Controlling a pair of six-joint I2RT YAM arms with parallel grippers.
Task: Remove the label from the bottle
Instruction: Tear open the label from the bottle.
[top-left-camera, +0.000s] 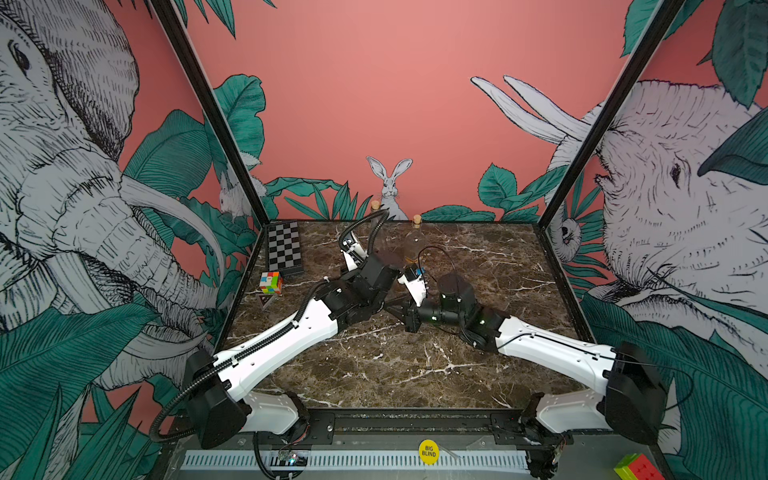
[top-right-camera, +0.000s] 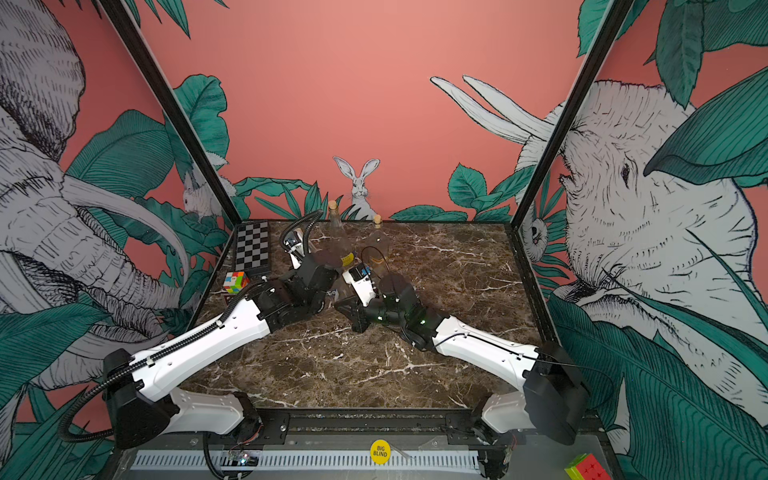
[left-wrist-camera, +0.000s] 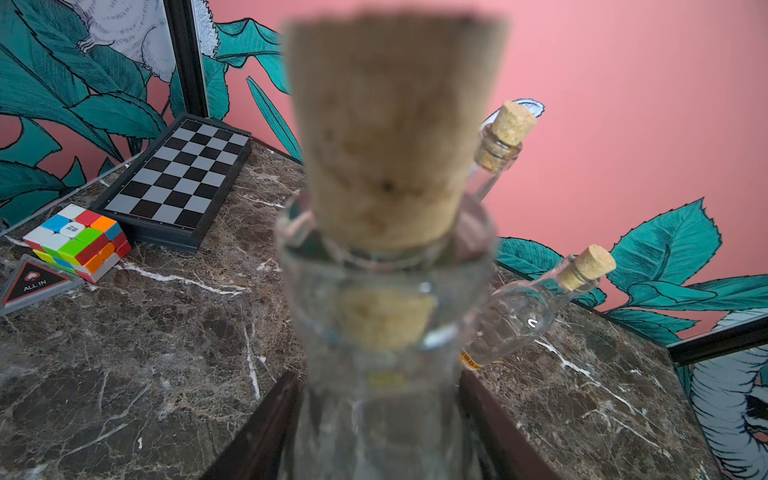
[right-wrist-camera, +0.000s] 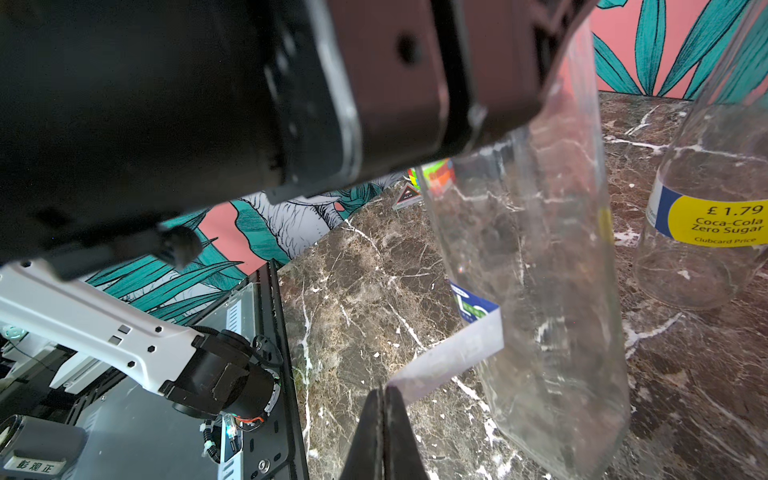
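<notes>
The left gripper (left-wrist-camera: 380, 419) is partly open and holds the clear bottle (right-wrist-camera: 540, 257) upright, above the middle of the table. The right gripper (right-wrist-camera: 384, 419) pinches the label (right-wrist-camera: 457, 353) tight, and the label is partly peeled off the bottle.

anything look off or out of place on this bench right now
Only the label on the clear bottle held by the left pincer: it stands half peeled, one end on the glass, the free end pinched in the shut right pincer. Nothing looks spilled or broken.
</notes>
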